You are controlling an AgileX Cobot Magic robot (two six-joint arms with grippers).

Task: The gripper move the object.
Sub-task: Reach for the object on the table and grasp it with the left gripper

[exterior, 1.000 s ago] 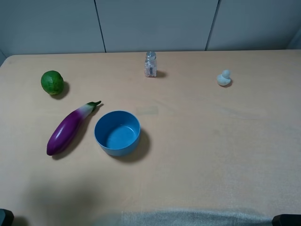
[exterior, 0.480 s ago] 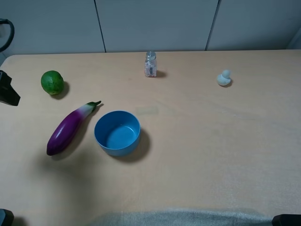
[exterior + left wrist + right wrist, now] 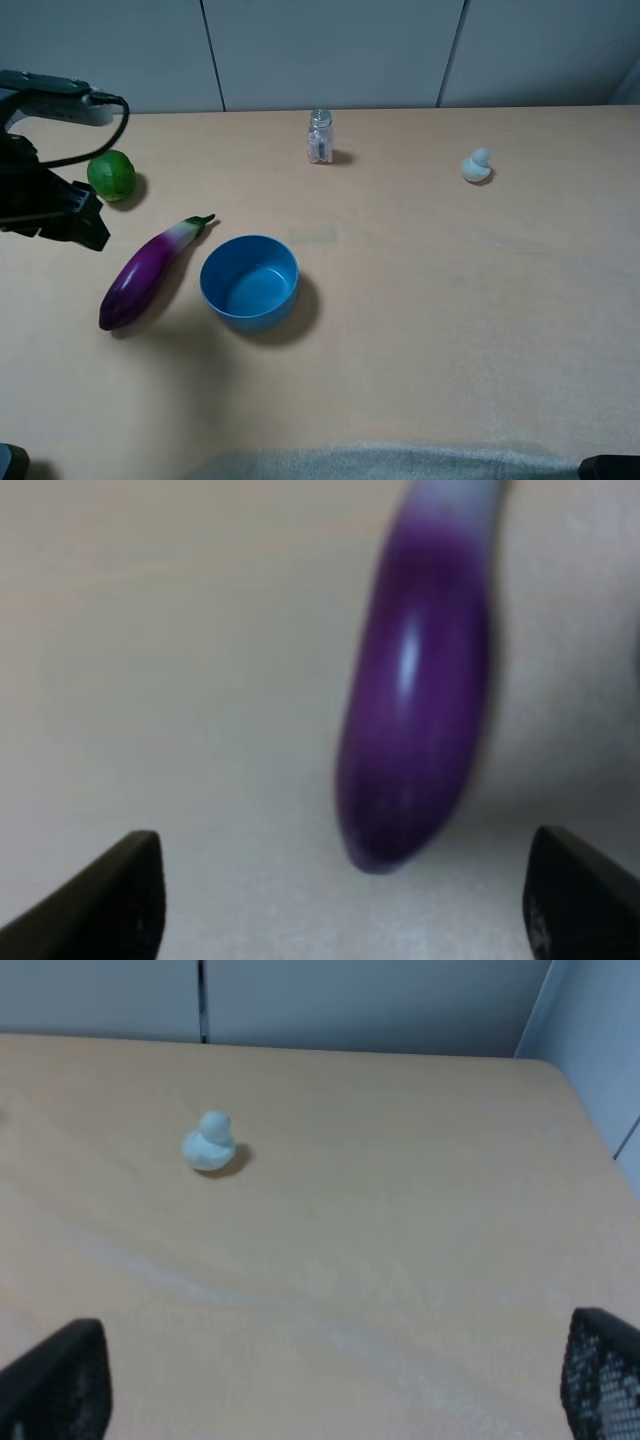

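Observation:
The purple eggplant [image 3: 148, 273] lies on the table, left of the blue bowl [image 3: 249, 282], with its green stem toward the far right. My left gripper [image 3: 82, 222] hovers just to the left of the eggplant, near the lime, not touching it. In the left wrist view its fingers [image 3: 112, 900] stand wide apart, open and empty, with the eggplant [image 3: 415, 690] ahead between them. My right gripper [image 3: 330, 1380] is open and empty over bare table.
A green lime [image 3: 111, 174] sits at the far left, right behind my left arm. A small glass shaker [image 3: 320, 137] stands at the back middle. A pale toy duck [image 3: 477, 165] sits at the back right and also shows in the right wrist view [image 3: 210, 1145].
My left arm has come in from the left edge and moved right, toward the eggplant. The eggplant, bowl and other objects have not moved.

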